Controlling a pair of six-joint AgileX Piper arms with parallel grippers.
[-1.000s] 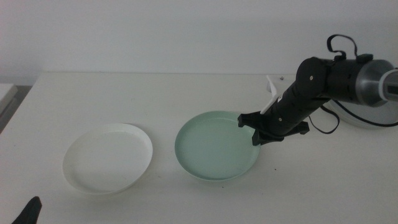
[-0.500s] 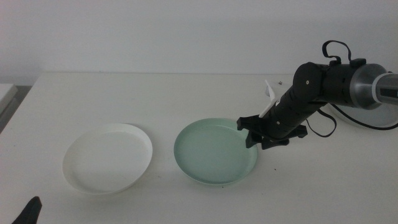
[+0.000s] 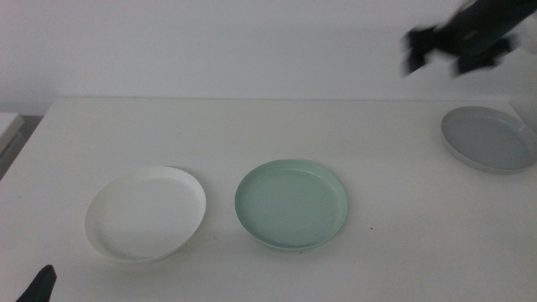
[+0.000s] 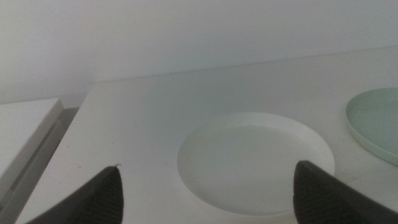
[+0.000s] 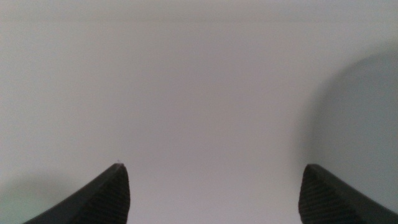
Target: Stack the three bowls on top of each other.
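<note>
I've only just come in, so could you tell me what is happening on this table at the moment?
Nothing is being held. The right gripper is raised high over the table's far right, jaws open and empty, a blur in the middle view. The left gripper waits well above the table at the near left edge, open, facing the white bowl. The white bowl and the mint green bowl sit side by side, apart, and the grey bowl lies far right. No bowl is stacked yet.

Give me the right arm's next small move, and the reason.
Probably lower the right tool, open and empty, onto the grey bowl below it: no bowl is stacked yet, and the green bowl and white bowl lie apart mid-table.
</note>
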